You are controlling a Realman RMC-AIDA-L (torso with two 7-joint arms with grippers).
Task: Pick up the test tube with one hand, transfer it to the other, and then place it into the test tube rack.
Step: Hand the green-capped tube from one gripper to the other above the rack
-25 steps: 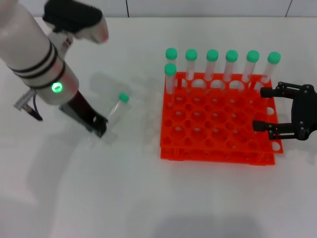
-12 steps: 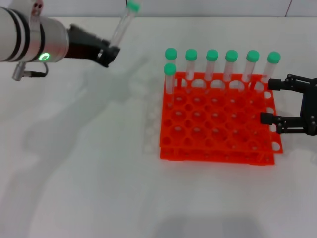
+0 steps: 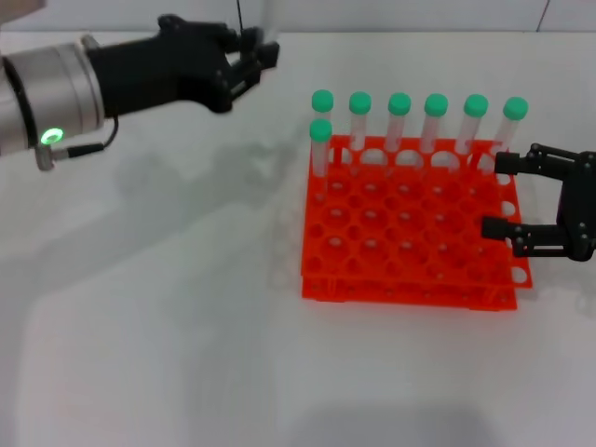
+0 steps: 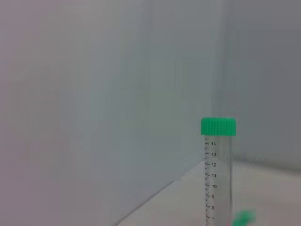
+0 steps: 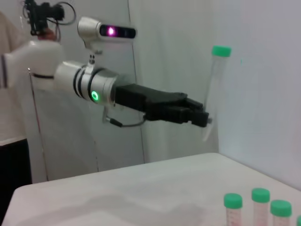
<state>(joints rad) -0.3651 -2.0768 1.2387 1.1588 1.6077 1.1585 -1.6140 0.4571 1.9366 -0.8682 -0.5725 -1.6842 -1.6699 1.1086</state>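
Note:
My left gripper (image 3: 255,56), on the silver-white forearm with the green ring, is shut on the lower end of the test tube. It holds the tube high above the table, to the back left of the rack. The right wrist view shows the tube (image 5: 214,89) nearly upright with its green cap on top, held by the left gripper (image 5: 201,118). The tube also shows in the left wrist view (image 4: 217,174). The orange-red rack (image 3: 410,279) stands right of centre. My right gripper (image 3: 496,196) is open and empty over the rack's right edge.
Seven other green-capped tubes stand in the rack: six along its back row (image 3: 435,116) and one at the left of the second row (image 3: 319,144). Some of their caps show in the right wrist view (image 5: 260,195). The white table (image 3: 186,307) lies left of the rack.
My left gripper took the tube off the table, lifted it and swung right toward the rack; the tube now stands nearly upright. My right gripper stayed by the rack's right edge.

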